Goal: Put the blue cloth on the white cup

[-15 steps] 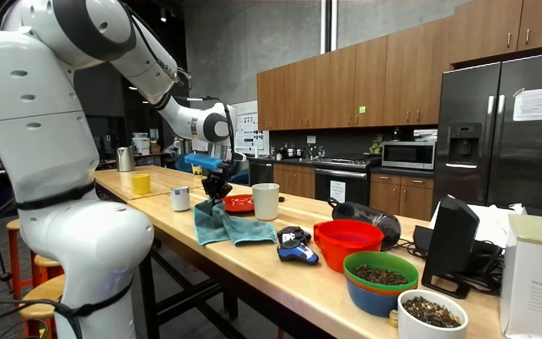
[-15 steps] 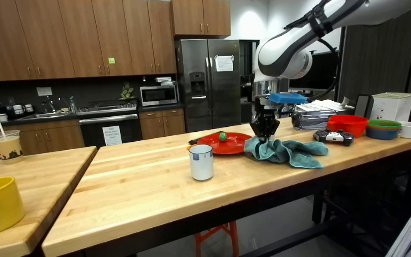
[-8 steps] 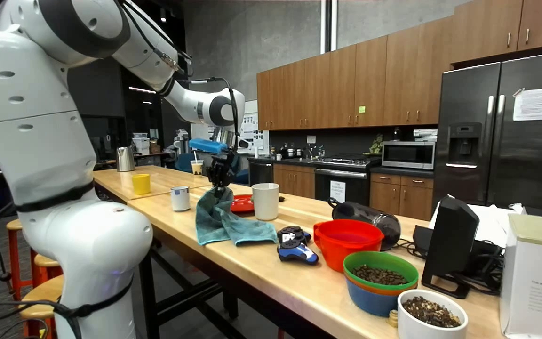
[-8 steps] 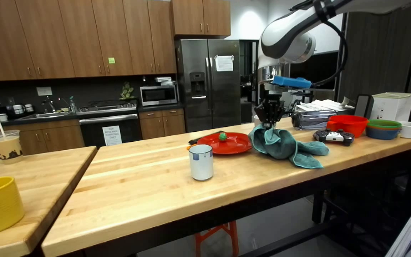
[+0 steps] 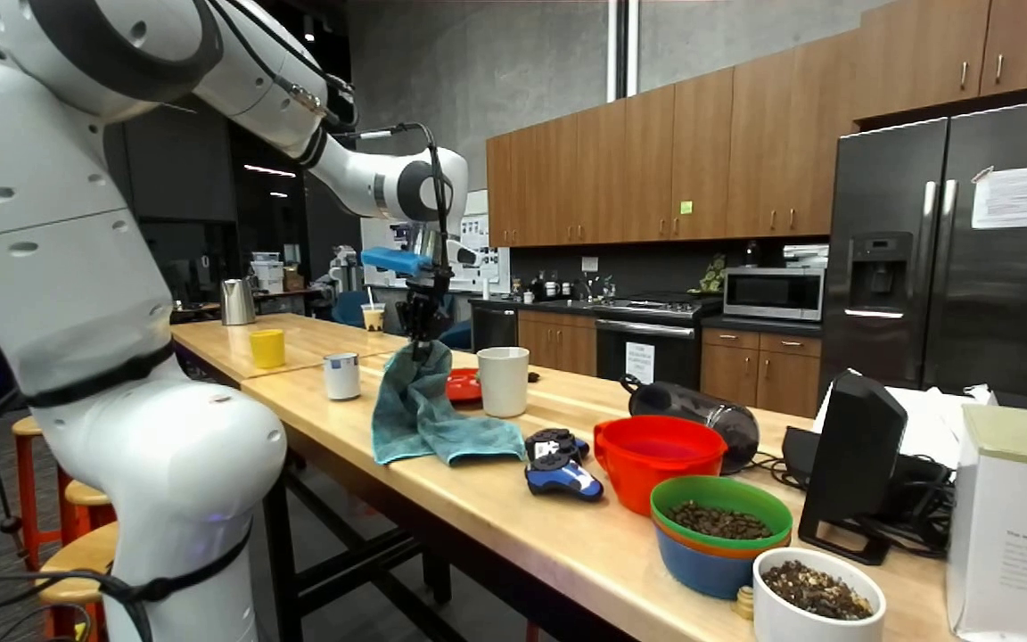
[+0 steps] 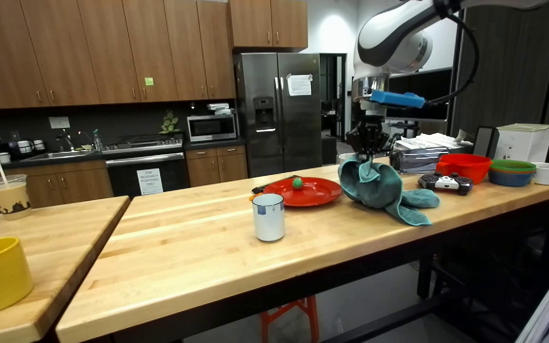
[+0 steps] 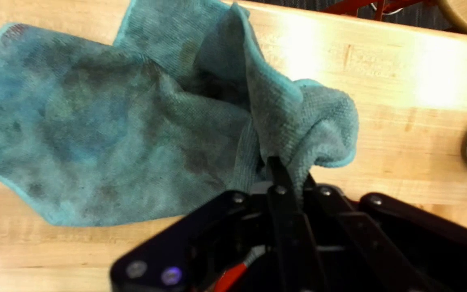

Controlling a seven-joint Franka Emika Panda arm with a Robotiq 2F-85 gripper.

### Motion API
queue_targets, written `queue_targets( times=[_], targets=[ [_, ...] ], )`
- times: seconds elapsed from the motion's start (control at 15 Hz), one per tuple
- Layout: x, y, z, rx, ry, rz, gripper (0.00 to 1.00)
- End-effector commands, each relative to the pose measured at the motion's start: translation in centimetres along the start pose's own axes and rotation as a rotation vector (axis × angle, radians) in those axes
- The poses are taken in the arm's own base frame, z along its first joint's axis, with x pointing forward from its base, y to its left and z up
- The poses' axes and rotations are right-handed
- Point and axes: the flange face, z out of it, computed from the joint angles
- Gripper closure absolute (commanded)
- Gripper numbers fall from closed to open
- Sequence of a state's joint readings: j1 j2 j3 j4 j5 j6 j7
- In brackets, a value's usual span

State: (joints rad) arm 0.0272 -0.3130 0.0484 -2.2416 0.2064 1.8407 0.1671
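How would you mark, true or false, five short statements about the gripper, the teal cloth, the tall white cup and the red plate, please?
1. The gripper is closed on a bunched fold of the teal cloth. True.
2. The teal cloth hangs entirely in the air. False: part of it lies on the wooden table.
3. The tall white cup stands upright. True.
4. The teal cloth covers the tall white cup. False: the tall white cup is uncovered.
5. A small green ball rests on the red plate. True.
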Motion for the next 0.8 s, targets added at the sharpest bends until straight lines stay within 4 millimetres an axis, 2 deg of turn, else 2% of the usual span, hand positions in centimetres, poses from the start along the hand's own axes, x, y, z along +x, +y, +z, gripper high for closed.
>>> queue_targets(
  times=[0.0,0.2,0.6,0.73],
  targets=[
    [-0.6,-0.3,-0.2,-0.011,-0.014,0.001,0.98],
    [0.2,-1.0,-1.0,-0.013,-0.003,-0.008,0.98],
    [1.3,-2.0,-4.2,-0.007,0.058,-0.017,0.98],
    [1.3,-2.4,-4.2,-0.004,0.062,-0.030,0.98]
  ],
)
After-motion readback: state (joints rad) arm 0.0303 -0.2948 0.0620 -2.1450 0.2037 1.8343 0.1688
